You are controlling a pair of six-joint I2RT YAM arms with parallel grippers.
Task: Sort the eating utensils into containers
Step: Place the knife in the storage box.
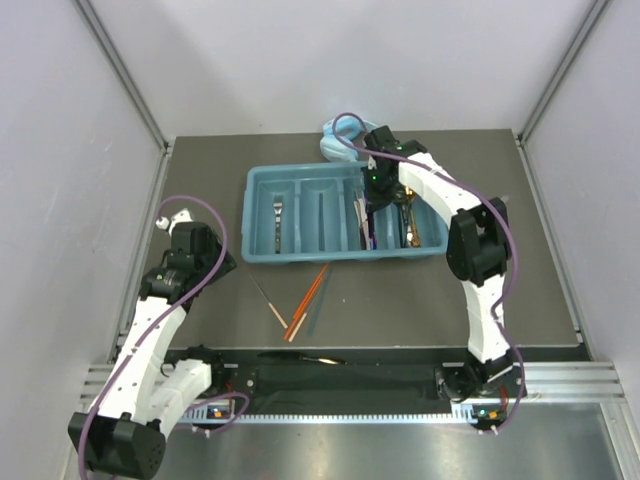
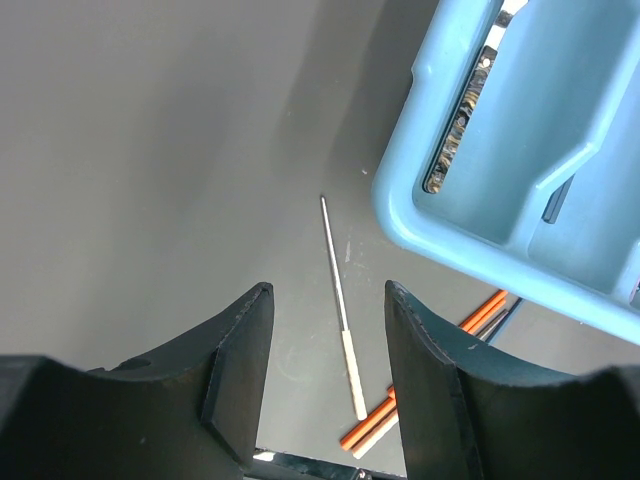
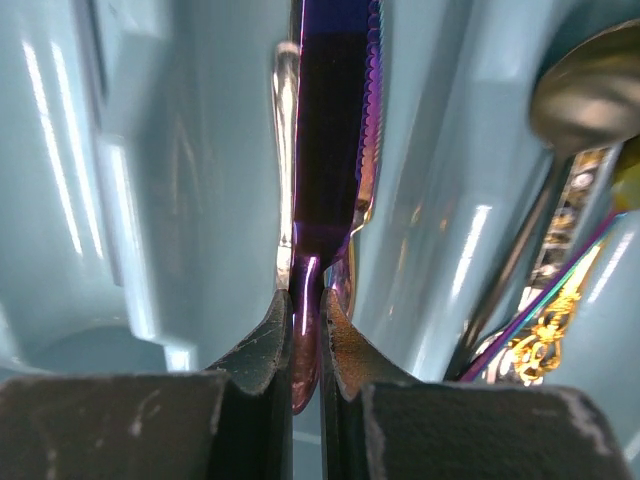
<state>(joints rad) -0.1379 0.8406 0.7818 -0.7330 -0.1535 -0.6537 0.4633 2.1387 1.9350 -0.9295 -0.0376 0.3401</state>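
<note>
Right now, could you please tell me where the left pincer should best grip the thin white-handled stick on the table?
Probably the white handle, from straight above: the stick lies flat, and the handle is its thickest part. Close the left pincer across it, clear of the orange chopsticks beside it.

Soft, even light fell from above, leaving faint shadows beside the tray (image 1: 300,256). Through my right wrist camera, glare streaked its blurred walls.

Light blue headphones (image 1: 329,147) lie near the far edge of the dark grey surface (image 1: 520,290), partly hidden; plain white walls (image 1: 300,60) close in three sides; a metal rail (image 1: 570,385) runs along the near edge.
</note>
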